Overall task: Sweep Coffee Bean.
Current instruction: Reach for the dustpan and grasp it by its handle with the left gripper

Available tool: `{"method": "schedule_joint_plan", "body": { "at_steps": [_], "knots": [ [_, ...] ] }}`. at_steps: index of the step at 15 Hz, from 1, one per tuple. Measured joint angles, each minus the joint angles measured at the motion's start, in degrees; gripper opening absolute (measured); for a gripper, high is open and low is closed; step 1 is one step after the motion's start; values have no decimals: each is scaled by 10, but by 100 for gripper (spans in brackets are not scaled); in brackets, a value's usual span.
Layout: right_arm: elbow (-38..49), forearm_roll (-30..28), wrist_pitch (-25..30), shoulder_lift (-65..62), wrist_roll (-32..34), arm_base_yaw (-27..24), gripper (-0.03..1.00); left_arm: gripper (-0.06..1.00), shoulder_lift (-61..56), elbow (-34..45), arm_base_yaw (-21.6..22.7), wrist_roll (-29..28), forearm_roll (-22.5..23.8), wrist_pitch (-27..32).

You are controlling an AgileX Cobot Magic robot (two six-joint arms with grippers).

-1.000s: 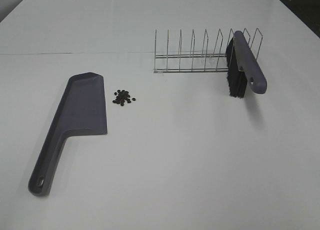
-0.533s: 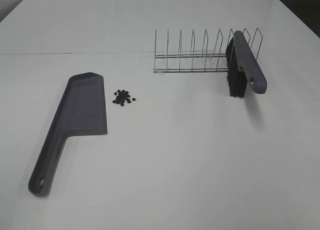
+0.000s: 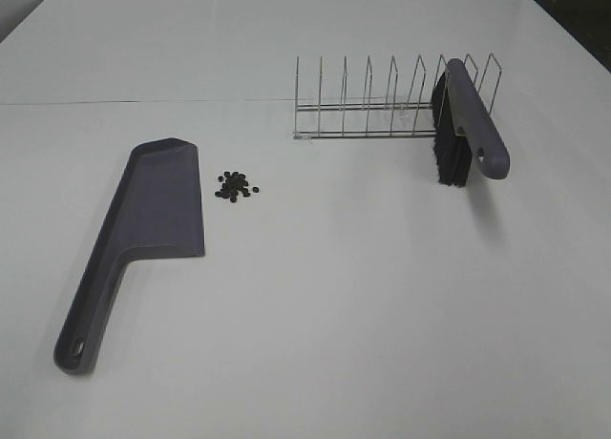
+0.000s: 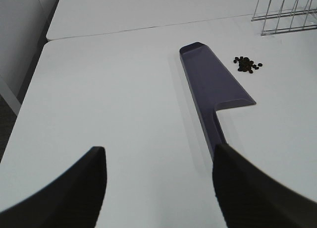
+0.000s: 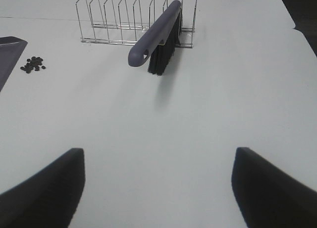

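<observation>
The coffee bean cluster is located on the white table, in the left half of the scene. It is gathered in a loose group just right of the dustpan, near the blade but not touching it. The dustpan is laid flat, with the blade toward the far side and the handle directed toward the near left.

A wire rack is positioned at the far right. A brush is propped in the right end of the rack, with the black bristles turned left and the handle end pointed toward the near side.

The left gripper is held above the table, near side of the dustpan. Its fingers are spread apart and nothing is gripped. The right gripper is held near side of the brush, fingers set wide apart, with nothing between them.
</observation>
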Motion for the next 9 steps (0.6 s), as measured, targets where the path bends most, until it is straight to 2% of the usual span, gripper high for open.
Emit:
{"method": "schedule_joint_plan", "body": {
  "at_steps": [9],
  "knots": [
    [0, 0, 0, 0, 0, 0, 69, 57, 0, 0, 0, 0, 0, 0]
  ]
}}
